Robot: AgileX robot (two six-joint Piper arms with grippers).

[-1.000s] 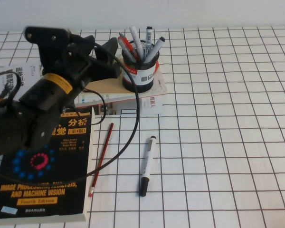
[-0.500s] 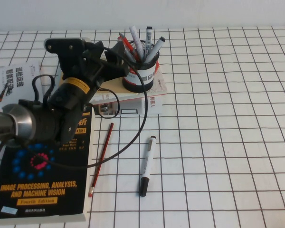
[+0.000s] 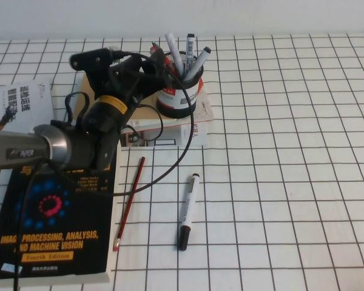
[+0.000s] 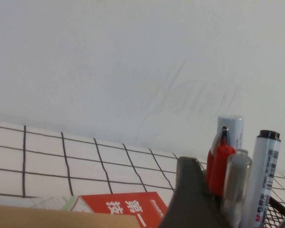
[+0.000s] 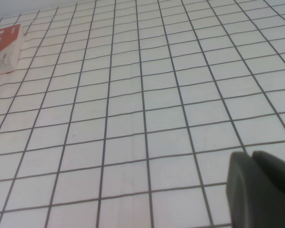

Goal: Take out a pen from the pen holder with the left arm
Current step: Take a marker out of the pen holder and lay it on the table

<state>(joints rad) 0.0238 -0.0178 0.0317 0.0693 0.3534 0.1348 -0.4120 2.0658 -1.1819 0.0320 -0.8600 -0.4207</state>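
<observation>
Pens, a mixed bunch of white, grey and red plastic markers and ballpoints, stand in the black wire-mesh pen holder. Long axes are near upright and fanned: one leans left, one stands straight, and a black-capped one leans right.

The left gripper is at the holder's left rim, level with the pen tops, jaws spread and grasping nothing. In the left wrist view one dark finger is just beside a red pen; contact cannot be told. Next along are a clear grey barrel and a white marker with black cap.

The holder sits on a tan-covered book stacked on a white-and-red book. Robot-side of the holder, a black-and-white marker and a thin red pencil lie flat on the white grid cloth, both running roughly toward the holder. Left of the pencil lies a black hardcover textbook. The arm's black cable loops over the pencil.

The right gripper hangs over bare grid cloth, well apart from the holder; parted or clenched cannot be told.
</observation>
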